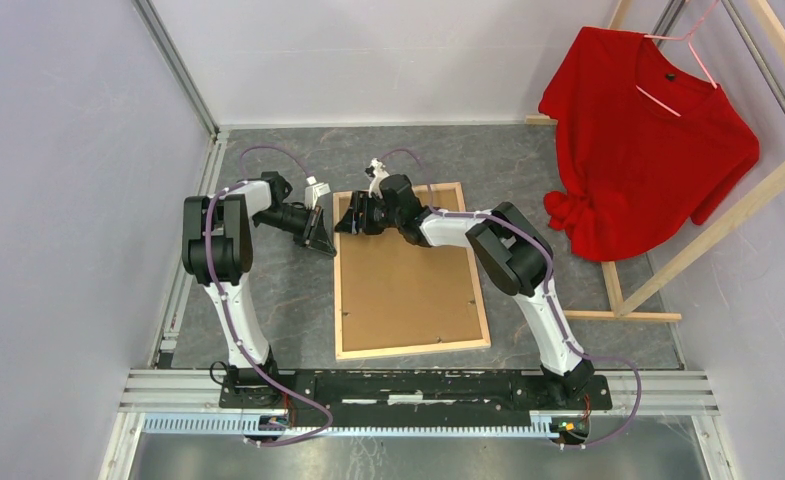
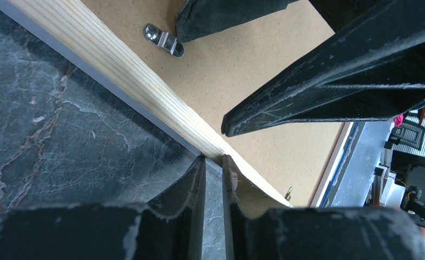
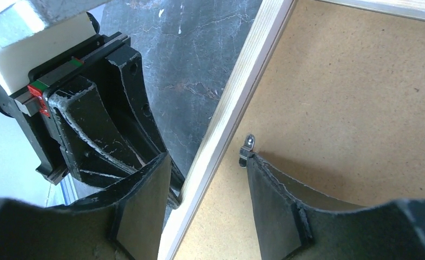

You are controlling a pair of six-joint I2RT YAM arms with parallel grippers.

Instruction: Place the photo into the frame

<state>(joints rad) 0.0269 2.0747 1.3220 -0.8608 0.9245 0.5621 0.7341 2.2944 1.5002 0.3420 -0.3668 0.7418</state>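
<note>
Okay, top view, left to right. The left arm [image 1: 218, 240] reaches toward 3 o'clock. The left claw [image 2: 214, 165] is low on the worktop [image 1: 288, 300], its tips at the outer edge of the frame [image 1: 413, 348], near the frame's 11 o'clock corner. Its fingers [image 2: 198, 181] are almost together with only a thin slit between them; worktop shows through the slit and the edge of the frame's rail is between the fingertips.

The frame lies flat on the worktop between the two arms, bare-wood reverse up, long axis running about 12 to 6 o'clock, short rails at the far and near ends. A brown hardboard sheet [image 1: 408, 280] fills it. A small metal clip [image 3: 246, 149] sits on the board just inside the 9 o'clock rail.

The right claw [image 3: 206, 162] is at that same 11 o'clock corner with its jaws spread wide, straddling the 9 o'clock rail: one finger on the worktop side, the other over the board, right by the clip. It holds nothing; I cannot tell whether it touches the rail. The two claws are close together. The right arm [image 1: 508, 250] crosses the frame's 1 o'clock corner.

At 2 o'clock, well apart from the frame, a red garment [image 1: 648, 130] hangs on a bare-wood rack [image 1: 728, 222].
</note>
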